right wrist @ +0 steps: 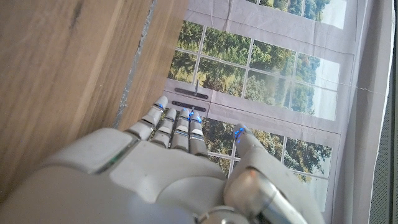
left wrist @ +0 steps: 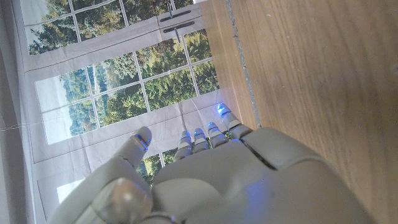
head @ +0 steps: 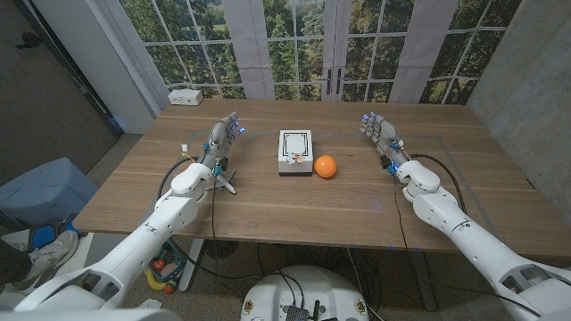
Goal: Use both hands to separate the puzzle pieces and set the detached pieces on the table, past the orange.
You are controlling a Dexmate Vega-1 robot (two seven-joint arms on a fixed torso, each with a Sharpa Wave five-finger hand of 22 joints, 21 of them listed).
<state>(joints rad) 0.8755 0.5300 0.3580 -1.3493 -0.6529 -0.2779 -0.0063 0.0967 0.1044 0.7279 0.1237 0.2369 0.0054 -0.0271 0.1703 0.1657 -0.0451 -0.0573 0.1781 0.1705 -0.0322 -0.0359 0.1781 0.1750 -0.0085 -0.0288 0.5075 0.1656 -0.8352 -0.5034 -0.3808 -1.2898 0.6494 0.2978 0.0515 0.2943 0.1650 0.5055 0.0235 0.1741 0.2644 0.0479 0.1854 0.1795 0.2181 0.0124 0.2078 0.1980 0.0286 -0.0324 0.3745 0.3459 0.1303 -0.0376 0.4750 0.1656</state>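
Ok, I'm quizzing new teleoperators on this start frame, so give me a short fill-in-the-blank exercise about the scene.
1. The orange lies on the robot's ____ side of the white puzzle box.
2. The left hand holds ____.
3. The box sits ____ the left hand and the right hand.
4. The table is made of ____.

Missing words: right; nothing; between; wood

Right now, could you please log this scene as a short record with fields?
surface: wooden table
puzzle: white box-shaped puzzle, near table centre, pieces not yet separated
orange: orange, just right of the puzzle, apparently apart from it
left hand: left hand, holding nothing, left of the puzzle
right hand: right hand, holding nothing, right of the orange
far corner: white power strip
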